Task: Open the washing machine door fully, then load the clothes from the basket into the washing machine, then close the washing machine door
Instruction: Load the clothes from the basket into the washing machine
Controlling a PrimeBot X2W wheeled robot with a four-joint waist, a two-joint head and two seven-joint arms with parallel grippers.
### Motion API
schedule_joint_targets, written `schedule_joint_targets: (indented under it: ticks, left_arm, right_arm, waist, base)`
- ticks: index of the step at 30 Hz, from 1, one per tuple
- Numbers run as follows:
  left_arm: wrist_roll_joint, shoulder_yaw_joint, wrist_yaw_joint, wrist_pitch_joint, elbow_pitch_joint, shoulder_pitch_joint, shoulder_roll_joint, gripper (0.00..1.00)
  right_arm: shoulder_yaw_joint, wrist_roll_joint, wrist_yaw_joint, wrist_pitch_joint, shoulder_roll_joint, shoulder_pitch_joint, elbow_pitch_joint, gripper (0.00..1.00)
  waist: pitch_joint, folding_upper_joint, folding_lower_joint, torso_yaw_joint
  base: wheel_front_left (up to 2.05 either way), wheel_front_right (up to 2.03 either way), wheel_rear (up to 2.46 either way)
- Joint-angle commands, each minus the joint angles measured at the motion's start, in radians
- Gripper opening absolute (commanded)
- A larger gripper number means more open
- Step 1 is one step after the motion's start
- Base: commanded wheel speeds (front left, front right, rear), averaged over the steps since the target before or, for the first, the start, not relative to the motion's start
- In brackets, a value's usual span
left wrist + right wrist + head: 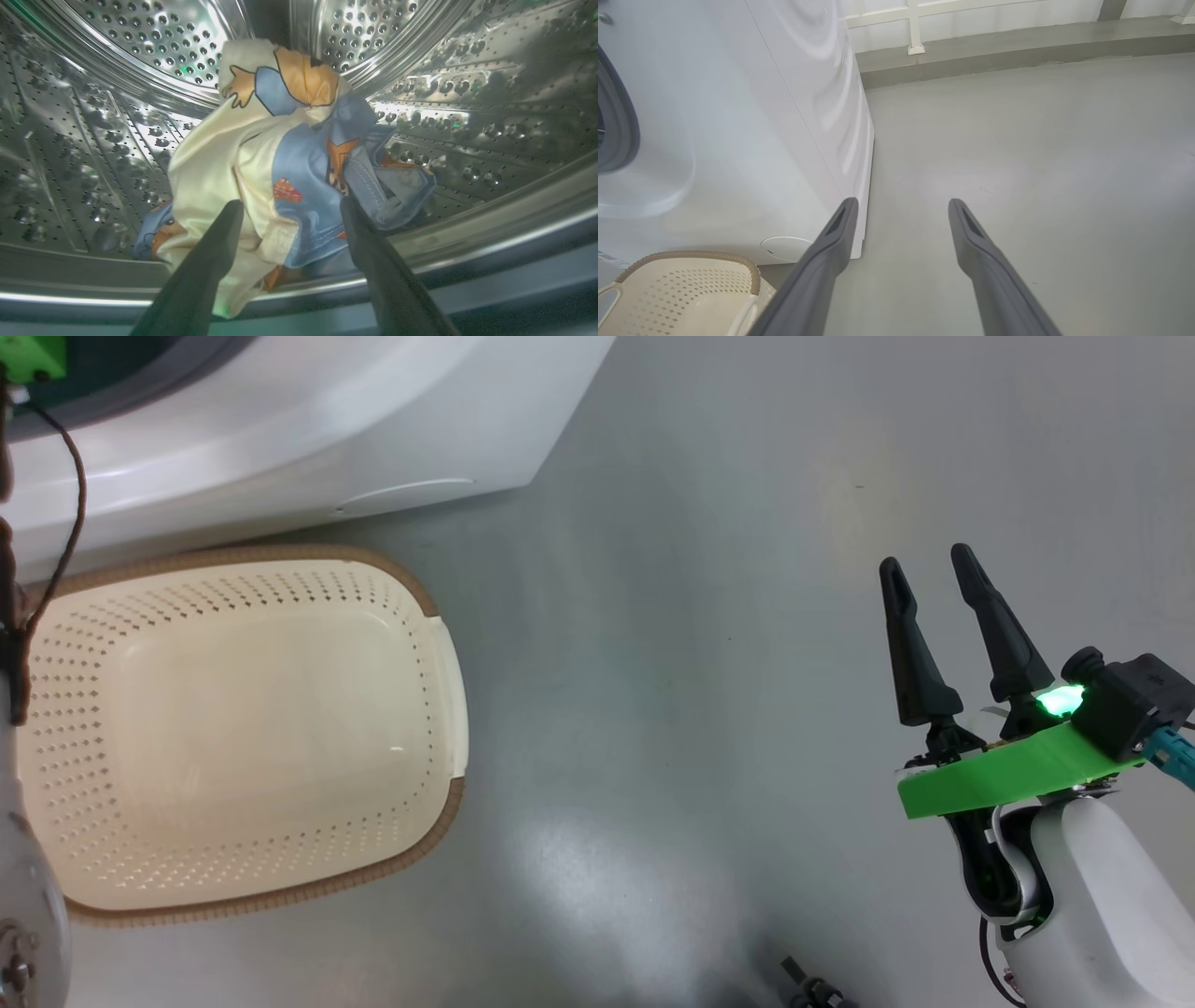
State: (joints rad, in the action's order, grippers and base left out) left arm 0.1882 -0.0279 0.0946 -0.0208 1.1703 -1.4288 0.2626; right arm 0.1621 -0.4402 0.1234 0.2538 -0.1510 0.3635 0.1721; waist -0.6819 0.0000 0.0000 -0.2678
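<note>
Clothes (299, 163), a bundle of cream and light blue printed cloth, lie inside the steel drum (154, 42) of the washing machine (327, 429), heaped on the drum's lower wall near its front lip. The left gripper (289, 210) reaches in through the opening, which is why the bundle sits so close in the left wrist view. Its two dark fingers (219, 242) stand wide apart on either side of the cloth without pinching it, so the load rests on the drum, not in the tool. A cream fold hangs down over the front lip between the fingers; judged from this, that fold could catch in the seal unless it is pushed further in. The basket (233, 553) stands on the grey floor (700, 663) just in front of the machine, within easy reach of the opening, and its perforated bowl holds nothing, so the loading step appears complete. The right gripper (926, 560) hovers over bare floor well to the right of the basket, fingers spread and holding nothing, kept out of the left arm's way. What the task calls for next is probably drawing the left arm out and swinging the door shut.
</note>
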Motion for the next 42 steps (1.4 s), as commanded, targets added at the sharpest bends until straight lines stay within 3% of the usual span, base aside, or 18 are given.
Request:
schedule_joint_targets:
  ticks: [1,12,20,42]
  left_arm:
    - [0.000,-0.001,0.001,-0.025,-0.018,-0.017,0.035,1.00]
    - [0.026,-0.016,0.024,-0.188,0.026,0.044,0.032,1.00]
    - [0.074,-0.011,0.034,-0.236,0.009,0.144,0.020,1.00]
    - [0.251,-0.052,0.036,-0.241,-0.405,0.653,-0.004,1.00]
  right_arm:
    - [0.020,-0.002,0.007,0.008,-0.014,-0.019,-0.015,1.00]
    - [0.024,-0.001,0.007,0.008,-0.020,-0.020,-0.010,1.00]
    - [0.032,-0.002,0.007,0.008,-0.028,-0.019,-0.007,1.00]
    - [0.057,-0.029,0.007,0.008,-0.060,-0.075,0.048,1.00]
  waist:
    - [0.003,0.0000,0.0000,0.001]
    - [0.051,0.0000,0.0000,0.019]
    - [0.116,0.0000,0.0000,0.031]
    - [0.389,0.0000,0.0000,0.106]
  base:
    - [0.00,0.00,0.00]
    - [0.00,0.00,0.00]
    - [0.00,0.00,0.00]
    - [0.00,0.00,0.00]
